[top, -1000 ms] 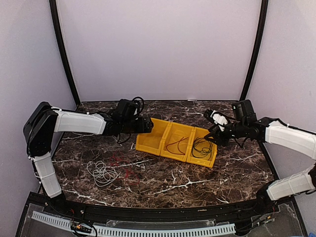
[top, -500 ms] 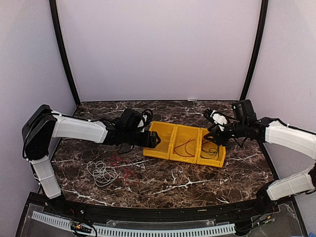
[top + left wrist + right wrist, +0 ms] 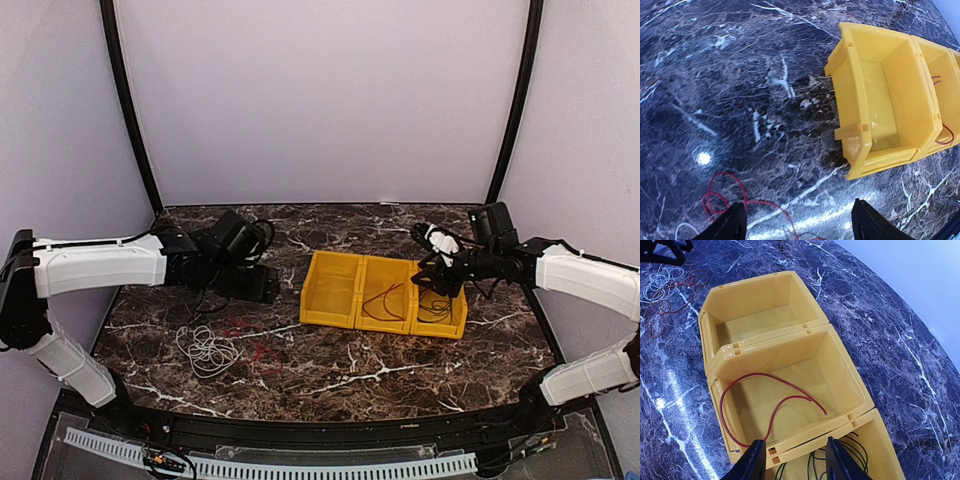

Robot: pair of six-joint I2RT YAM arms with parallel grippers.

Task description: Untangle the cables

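Glossy yellow plastic bins [image 3: 385, 293], thin looping red cable [image 3: 771, 402], veined marble table [image 3: 400, 360]

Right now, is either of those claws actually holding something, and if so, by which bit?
The left gripper is open and holds nothing. The right gripper hovers part open above the yellow bins and holds nothing.

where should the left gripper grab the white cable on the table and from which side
Come straight down on the white cable with the left gripper and pinch its outer loops. It lies flat as a loose coil, so no side offers an edge to grip.
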